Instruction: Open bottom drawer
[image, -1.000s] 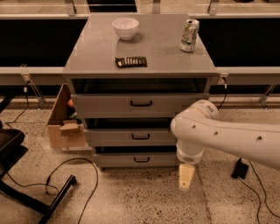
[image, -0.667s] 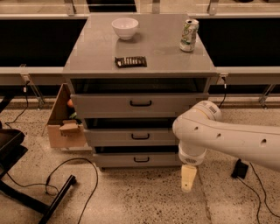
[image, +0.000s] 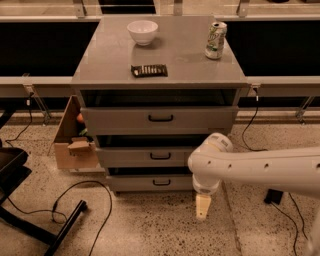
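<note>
The grey cabinet (image: 120, 65) holds three grey drawers, one above the other. The bottom drawer (image: 135, 183) is the lowest and narrowest front, with a small black bar handle (image: 161, 182); it looks shut or nearly shut. My white arm (image: 260, 167) comes in from the right. My gripper (image: 202, 207) hangs below the wrist, pointing down at the floor. It is in front of the cabinet's lower right corner, to the right of the handle and apart from it.
On the cabinet top are a white bowl (image: 142, 31), a drink can (image: 215, 40) and a dark flat object (image: 149, 70). A cardboard box (image: 72, 140) stands at the left. Cables (image: 75, 200) and a black chair base (image: 30, 220) lie on the floor.
The view has not shifted. My arm and gripper have moved slightly left and down; the drawers have not moved.
</note>
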